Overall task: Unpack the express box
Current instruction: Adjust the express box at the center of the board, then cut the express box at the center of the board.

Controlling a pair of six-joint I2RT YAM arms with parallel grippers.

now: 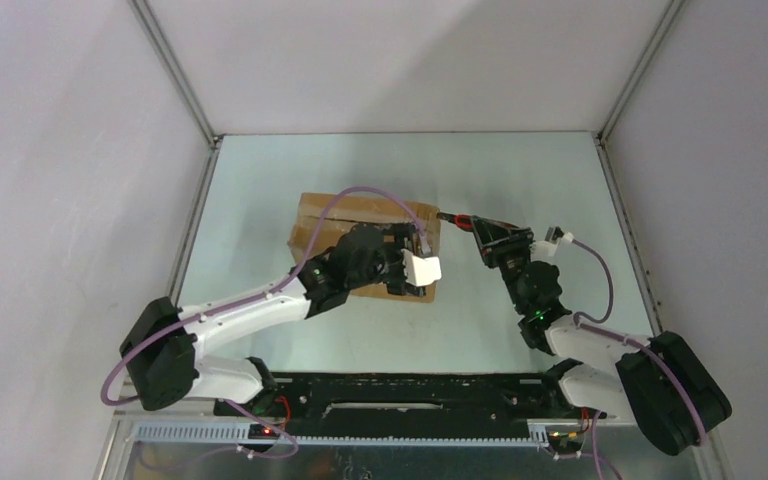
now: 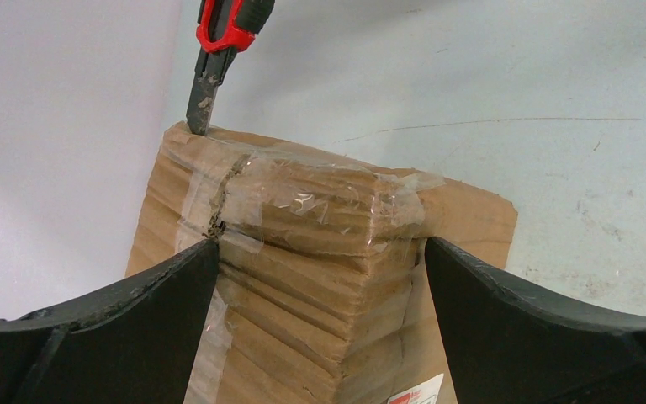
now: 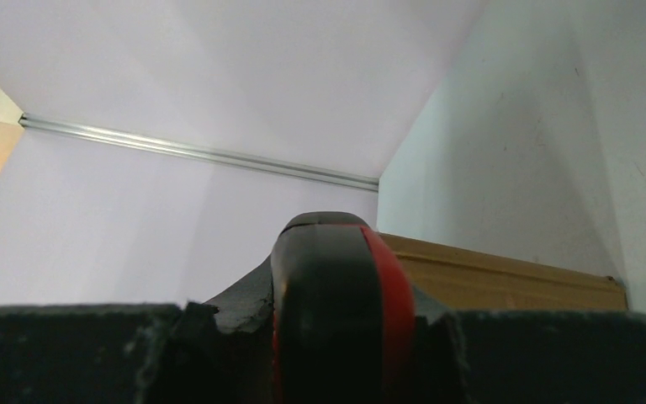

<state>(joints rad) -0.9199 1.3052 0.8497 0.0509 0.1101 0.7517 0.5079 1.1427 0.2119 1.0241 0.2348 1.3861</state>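
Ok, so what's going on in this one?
Both arms are working on opening the express box. The right gripper is shut on a red and black utility knife, whose blade tip sits at the far end of the box's taped seam. The left gripper is open, with its fingers straddling the right end of the box without closing on it. The flaps are shut under clear tape, and nothing has been taken out.

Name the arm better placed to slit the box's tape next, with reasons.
Right: the right gripper is shut on the utility knife, blade at the express box's taped seam; the left gripper, open, straddles the box.
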